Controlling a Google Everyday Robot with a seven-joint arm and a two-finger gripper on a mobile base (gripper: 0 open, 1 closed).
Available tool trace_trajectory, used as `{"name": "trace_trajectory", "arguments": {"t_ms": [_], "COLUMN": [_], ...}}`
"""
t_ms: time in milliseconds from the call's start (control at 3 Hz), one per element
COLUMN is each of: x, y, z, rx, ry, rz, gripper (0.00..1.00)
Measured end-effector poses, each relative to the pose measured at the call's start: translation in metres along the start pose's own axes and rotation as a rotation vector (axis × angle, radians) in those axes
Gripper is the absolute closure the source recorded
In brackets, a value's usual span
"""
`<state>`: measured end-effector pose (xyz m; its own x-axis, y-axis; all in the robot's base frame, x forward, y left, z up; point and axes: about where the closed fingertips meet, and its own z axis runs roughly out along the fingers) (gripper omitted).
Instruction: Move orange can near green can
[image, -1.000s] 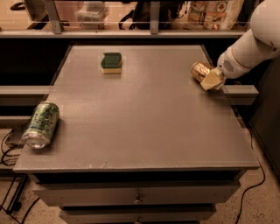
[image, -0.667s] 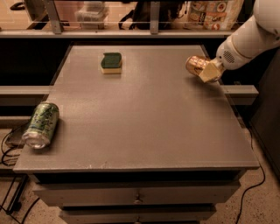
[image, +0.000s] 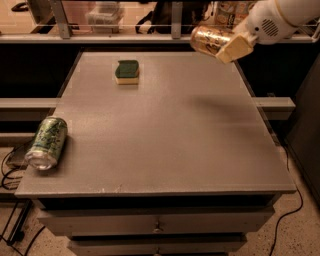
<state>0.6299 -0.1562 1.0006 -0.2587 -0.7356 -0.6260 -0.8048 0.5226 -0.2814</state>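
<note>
The orange can (image: 209, 40) is a shiny copper-orange can held sideways in the air above the table's far right corner. My gripper (image: 231, 46) is shut on its right end, with the white arm reaching in from the upper right. The green can (image: 47, 142) has a dark leafy pattern and lies on its side at the table's near left edge, far from the orange can.
A green-and-yellow sponge (image: 127, 72) lies at the far middle-left of the grey table (image: 165, 130). A rail and shelves with clutter run behind the table. Drawers sit under the front edge. Cables lie on the floor at left and right.
My gripper has lifted the orange can off the table's right side and carried it up and to the left. The green can and sponge have not moved.
</note>
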Motion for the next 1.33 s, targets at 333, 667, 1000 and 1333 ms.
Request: {"name": "trace_trajectory", "arguments": {"t_ms": [333, 667, 1000, 1333], "x": [-0.007, -0.022, -0.049, -0.071], "y": [0.002, 0.030, 0.078, 0.127], "z": [-0.002, 0.006, 0.016, 0.029], "rx": [-0.010, -0.067, -0.148, -0.211], "ry": [-0.020, -0.031, -0.068, -0.107], "rz": [-0.065, -0.098, -0.160, -0.160], "gripper": [1.00, 1.00, 1.00, 1.00]}}
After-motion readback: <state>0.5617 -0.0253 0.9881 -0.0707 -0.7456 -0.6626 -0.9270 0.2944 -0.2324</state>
